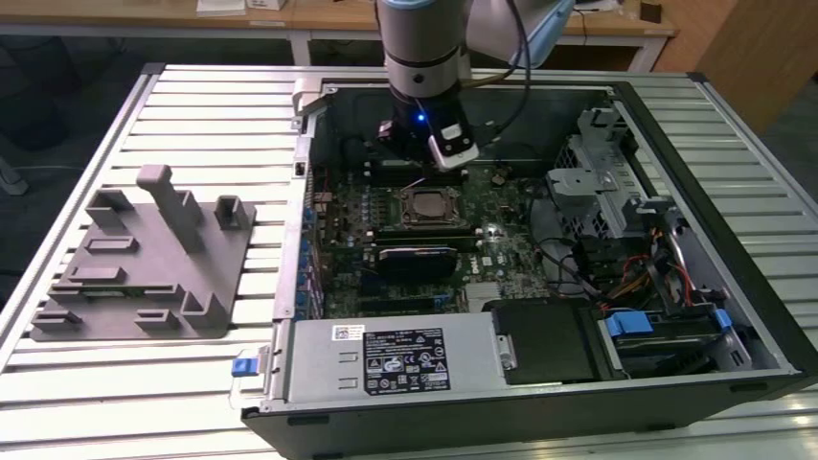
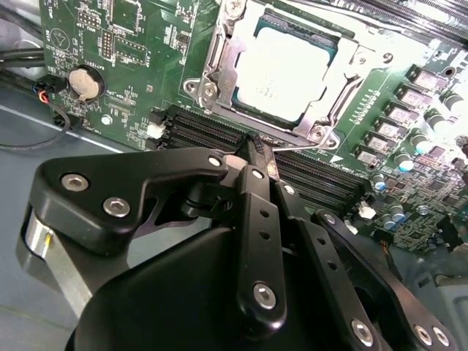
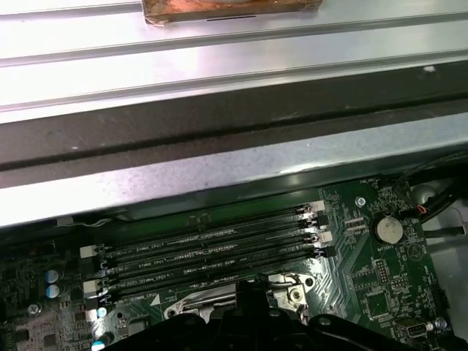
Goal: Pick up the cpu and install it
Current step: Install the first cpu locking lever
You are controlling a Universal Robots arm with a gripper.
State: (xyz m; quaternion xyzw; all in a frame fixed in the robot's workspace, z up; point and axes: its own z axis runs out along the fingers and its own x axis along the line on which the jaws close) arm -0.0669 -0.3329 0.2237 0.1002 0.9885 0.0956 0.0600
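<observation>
The cpu (image 1: pixel 422 206) lies flat in the motherboard socket inside the open computer case, its silvery top (image 2: pixel 281 67) framed by the metal socket bracket (image 2: pixel 219 62). My gripper (image 2: pixel 256 150) hangs just beyond the socket's edge, over the black memory slots (image 2: pixel 208 131). Its black fingers (image 2: pixel 252 219) meet at the tips with nothing seen between them. In the exterior view the gripper (image 1: pixel 417 155) sits low inside the case, behind the socket. The first wrist view shows the gripper's tip (image 3: pixel 248 289) at the socket bracket (image 3: pixel 292 292).
A grey fixture tray (image 1: pixel 141 259) stands on the slatted table at the exterior view's left. Inside the case are a power supply (image 1: pixel 383 359), a drive cage (image 1: pixel 614 192) with cables, and a coin battery (image 2: pixel 84 82). The case wall (image 3: pixel 234 168) runs close behind the memory slots (image 3: pixel 212 252).
</observation>
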